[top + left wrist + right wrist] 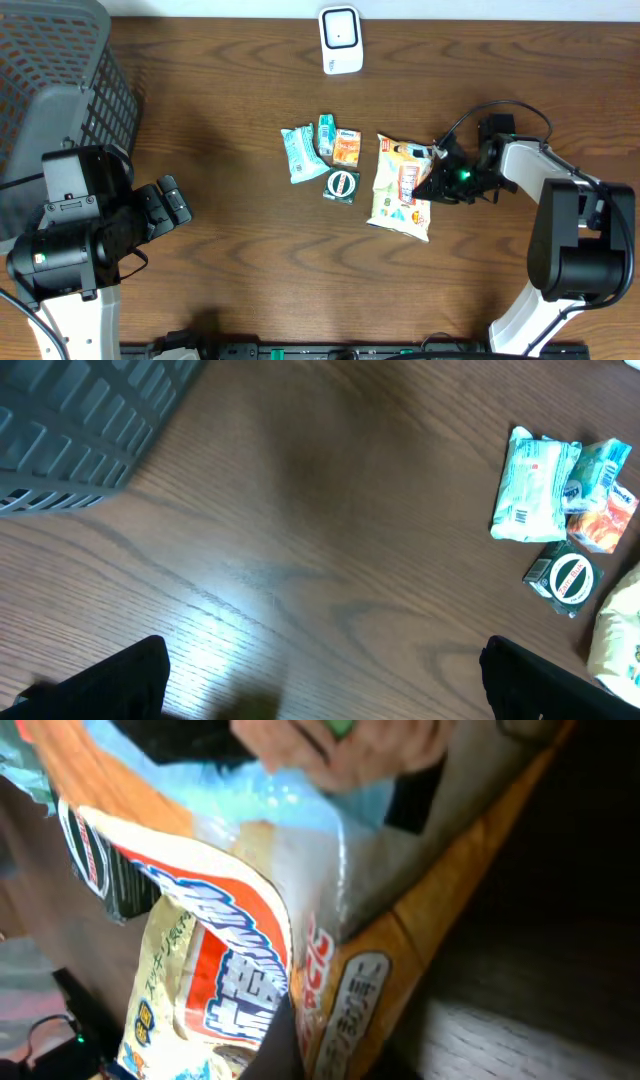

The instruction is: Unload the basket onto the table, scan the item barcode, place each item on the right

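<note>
We look down on the brown table [230,270], with one grey mesh basket [60,60] in the far left corner. Two arms are in play. The right arm [560,200] reaches in, and the right jaws are clenched on the right-hand edge of the one big snack bag [398,195], which lies just right of centre. The left arm [70,240] hangs at its own side, the left jaws spread wide and holding nothing.

We read this as the pickup: the grasp is on, the lift not yet made. Next, we reckon, the bag must rise and go to the one white scanner [340,40] at the far edge, barcode facing it. We cannot tell where that barcode sits.

Beside the bag we count four small packets: teal packet [299,153], small teal pouch [326,133], orange packet [347,148], dark packet [341,185].
</note>
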Robot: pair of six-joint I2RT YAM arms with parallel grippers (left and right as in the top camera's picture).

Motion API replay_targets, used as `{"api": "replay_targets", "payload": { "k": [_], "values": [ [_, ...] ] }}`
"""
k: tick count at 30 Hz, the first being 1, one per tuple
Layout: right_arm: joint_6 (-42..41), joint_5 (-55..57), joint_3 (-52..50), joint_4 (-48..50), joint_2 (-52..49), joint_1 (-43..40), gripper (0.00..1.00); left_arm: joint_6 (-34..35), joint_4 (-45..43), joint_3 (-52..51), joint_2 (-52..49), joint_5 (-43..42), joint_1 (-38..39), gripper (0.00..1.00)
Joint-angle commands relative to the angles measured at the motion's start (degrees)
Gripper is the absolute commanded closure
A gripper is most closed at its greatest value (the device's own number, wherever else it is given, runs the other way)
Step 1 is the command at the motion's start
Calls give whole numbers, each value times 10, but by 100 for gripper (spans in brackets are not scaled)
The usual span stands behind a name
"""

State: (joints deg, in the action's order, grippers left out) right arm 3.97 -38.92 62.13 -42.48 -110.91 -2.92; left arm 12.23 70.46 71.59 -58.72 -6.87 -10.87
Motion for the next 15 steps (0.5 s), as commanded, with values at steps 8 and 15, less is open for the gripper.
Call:
{"api": "replay_targets", "payload": {
  "k": [8, 15],
  "values": [
    [-11, -13, 31, -21, 3, 5, 99, 5, 0, -2, 0, 9, -3, 2],
    [-44, 88, 94, -53, 104, 20, 99, 5, 0, -2, 0, 9, -3, 3]
  ]
}}
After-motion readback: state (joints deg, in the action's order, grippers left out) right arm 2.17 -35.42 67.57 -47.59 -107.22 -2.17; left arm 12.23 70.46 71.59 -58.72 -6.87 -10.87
